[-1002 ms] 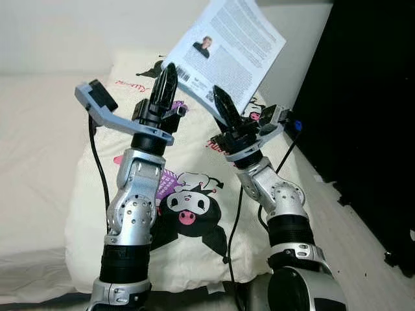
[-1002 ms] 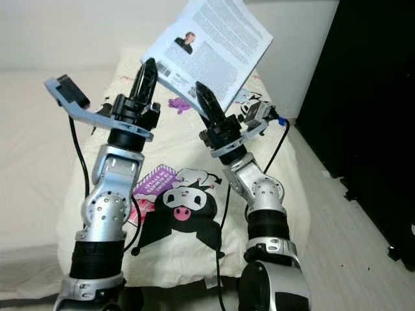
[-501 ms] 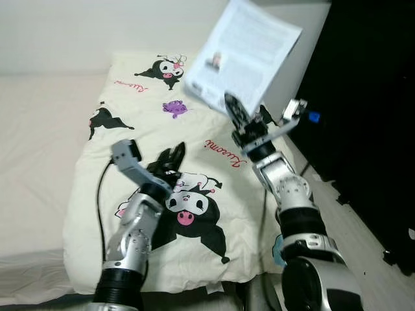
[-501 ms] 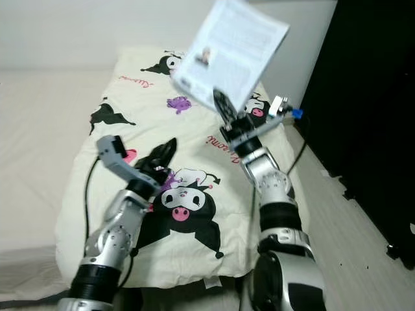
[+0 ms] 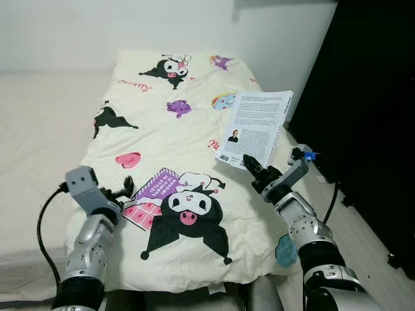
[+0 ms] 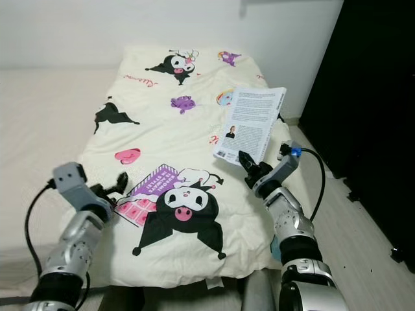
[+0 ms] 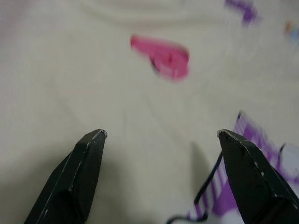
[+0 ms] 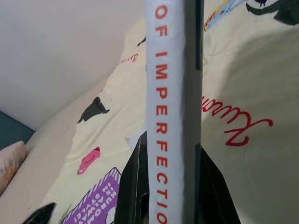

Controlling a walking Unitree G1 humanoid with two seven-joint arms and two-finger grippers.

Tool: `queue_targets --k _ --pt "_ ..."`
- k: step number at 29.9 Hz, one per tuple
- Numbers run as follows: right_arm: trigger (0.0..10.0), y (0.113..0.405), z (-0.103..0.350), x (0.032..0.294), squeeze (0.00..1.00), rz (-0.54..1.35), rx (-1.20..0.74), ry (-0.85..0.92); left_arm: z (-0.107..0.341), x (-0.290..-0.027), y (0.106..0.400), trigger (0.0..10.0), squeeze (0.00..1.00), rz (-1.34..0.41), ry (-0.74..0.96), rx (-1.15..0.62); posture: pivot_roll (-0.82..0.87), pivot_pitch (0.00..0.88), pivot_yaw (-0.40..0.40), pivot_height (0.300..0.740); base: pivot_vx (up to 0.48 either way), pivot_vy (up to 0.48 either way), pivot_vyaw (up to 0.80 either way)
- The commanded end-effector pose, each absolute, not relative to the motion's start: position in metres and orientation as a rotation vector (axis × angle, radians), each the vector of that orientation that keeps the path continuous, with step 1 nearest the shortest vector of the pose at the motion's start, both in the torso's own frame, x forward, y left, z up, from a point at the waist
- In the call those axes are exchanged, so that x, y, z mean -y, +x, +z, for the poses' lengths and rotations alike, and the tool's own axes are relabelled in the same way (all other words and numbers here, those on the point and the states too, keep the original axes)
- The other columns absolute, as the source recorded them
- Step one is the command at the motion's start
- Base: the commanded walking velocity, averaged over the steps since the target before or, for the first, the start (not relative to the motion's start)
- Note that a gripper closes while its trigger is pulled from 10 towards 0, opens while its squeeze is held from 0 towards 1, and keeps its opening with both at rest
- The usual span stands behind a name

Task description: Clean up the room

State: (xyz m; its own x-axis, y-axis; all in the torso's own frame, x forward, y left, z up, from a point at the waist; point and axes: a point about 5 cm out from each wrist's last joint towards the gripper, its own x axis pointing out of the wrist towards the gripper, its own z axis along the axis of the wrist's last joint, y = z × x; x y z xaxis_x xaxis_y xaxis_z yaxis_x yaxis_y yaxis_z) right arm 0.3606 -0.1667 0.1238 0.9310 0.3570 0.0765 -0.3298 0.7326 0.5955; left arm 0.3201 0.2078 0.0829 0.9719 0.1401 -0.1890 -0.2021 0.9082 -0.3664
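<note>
Book (image 5: 256, 128) sat clamped by its lower edge in right pincer (image 5: 254, 166), tilted up over the bed's (image 5: 39, 123) right side w/ printed blanket (image 5: 175, 136); left pincer (image 7: 161, 135) hung wide open, empty; best kept level, grip firm, while carrying off.

— What am I looking at on my own arms?

— Two silver arms with round screw heads dotting the joint housings and black ribbed collars nearer the shoulders. My left gripper (image 5: 123, 188) has long black tapered fingers; a grey boxy camera mount (image 5: 82, 183) sits just behind it, with a black cable (image 5: 43, 220) looping off.

— And the other side?

— My right gripper (image 5: 251, 164) has the same black fingers, with a grey bracket (image 5: 293, 173) behind it carrying a small blue plug (image 5: 308, 155) and another black cable (image 5: 331, 201).
</note>
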Motion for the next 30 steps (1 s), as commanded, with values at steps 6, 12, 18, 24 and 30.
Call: queue_targets --k 6,12,18,24,30 --pt "0.0 0.365 0.132 0.164 0.0 0.404 0.006 0.586 0.084 -0.204 0.322 10.0 0.0 0.148 -0.393 -0.109 -0.02 0.068 -0.033 0.565 -0.16 0.0 0.0" --pt "0.0 0.365 0.132 0.161 0.0 0.408 0.016 0.568 0.081 -0.198 0.324 10.0 0.0 0.128 -0.399 -0.131 -0.02 0.072 -0.024 0.585 -0.187 0.0 0.0" --pt "2.9 0.362 0.129 0.161 0.0 0.409 0.015 0.56 0.078 -0.193 0.324 10.0 0.0 0.111 -0.41 -0.154 -0.02 0.07 -0.021 0.615 -0.16 0.0 0.0" --pt "10.0 0.361 0.127 0.16 0.0 0.414 0.012 0.55 0.076 -0.191 0.324 10.0 0.0 0.11 -0.429 -0.124 -0.03 0.066 -0.02 0.64 -0.16 0.0 0.0" --pt "10.0 0.362 0.126 0.16 0.0 0.42 0.009 0.542 0.071 -0.19 0.324 10.0 0.0 0.113 -0.441 -0.136 -0.03 0.06 -0.024 0.67 -0.302 0.0 0.0"
